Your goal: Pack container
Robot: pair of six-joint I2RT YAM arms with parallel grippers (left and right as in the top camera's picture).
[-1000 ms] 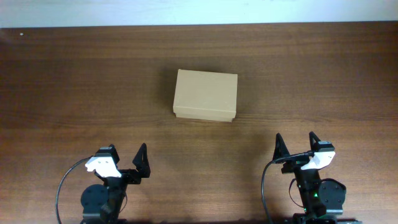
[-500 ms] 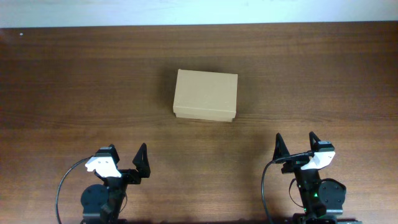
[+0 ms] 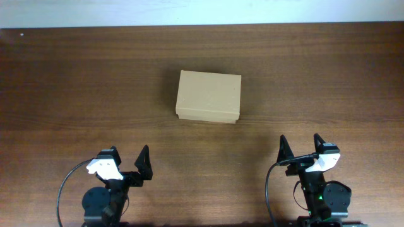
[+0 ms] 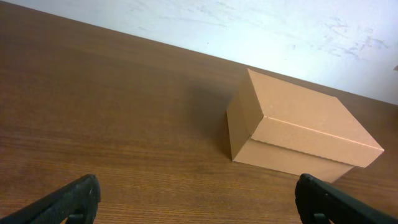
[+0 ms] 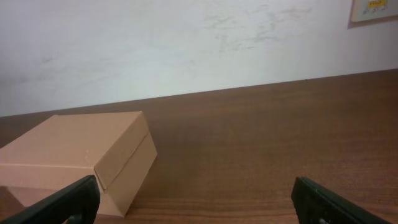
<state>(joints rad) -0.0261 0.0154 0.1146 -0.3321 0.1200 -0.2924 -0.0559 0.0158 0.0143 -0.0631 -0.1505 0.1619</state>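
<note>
Closed box at mid-table, both arms well back from it.
Overhead, the box [image 3: 208,97] is seen shut on the table [image 3: 76,75], well apart from the left gripper [image 3: 125,159] and right gripper [image 3: 300,148], both spread wide and empty. From the left wrist, the lid's overhanging lip is shown: if it is lifted unbraced, the box could be dragged or tipped. From the right wrist, nothing to pack is seen.
</note>
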